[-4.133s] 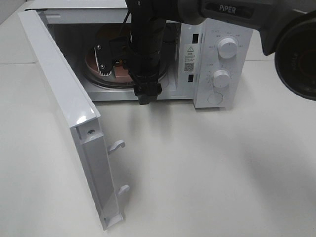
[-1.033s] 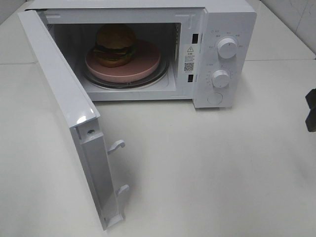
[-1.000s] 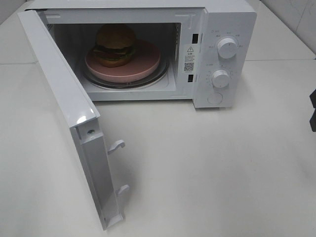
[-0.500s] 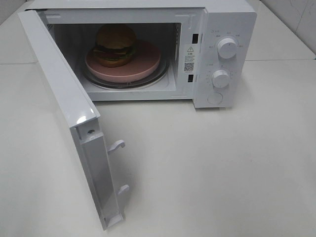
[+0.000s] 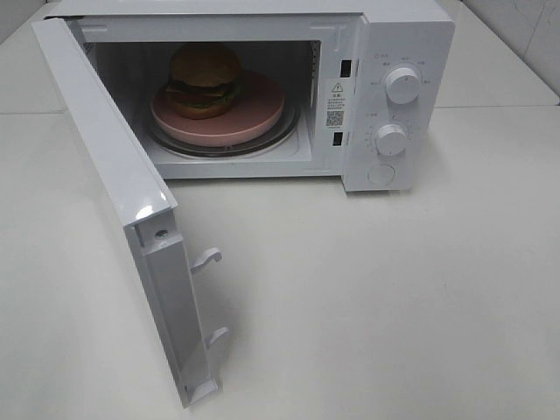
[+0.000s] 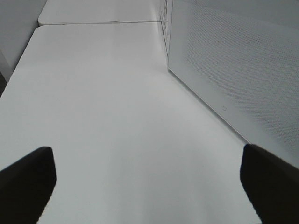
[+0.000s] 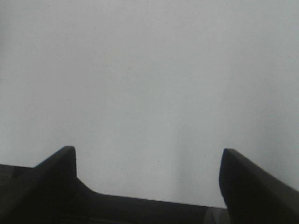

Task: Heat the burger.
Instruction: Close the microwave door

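Observation:
The burger (image 5: 204, 80), with a tan-brown domed bun, sits on a pink plate (image 5: 258, 109) on the glass turntable inside the white microwave (image 5: 398, 52). The microwave door (image 5: 114, 175) stands wide open, swung toward the front left. Neither arm shows in the high view. In the left wrist view my left gripper (image 6: 147, 179) is open, with bare table between its dark fingers (image 6: 28, 184) and the mesh-patterned outer face of the door (image 6: 243, 79) beside it. In the right wrist view my right gripper (image 7: 147, 179) is open over bare white table, holding nothing.
The microwave's control panel carries two round knobs (image 5: 402, 85) and a round button (image 5: 381, 175). Two white latch hooks (image 5: 208, 258) stick out from the door's edge. The white table (image 5: 394, 306) stretches in front and to the right.
The dark tip of the right arm, seen at the right edge earlier, has withdrawn out of the high view. The burger, plate and door have not moved.

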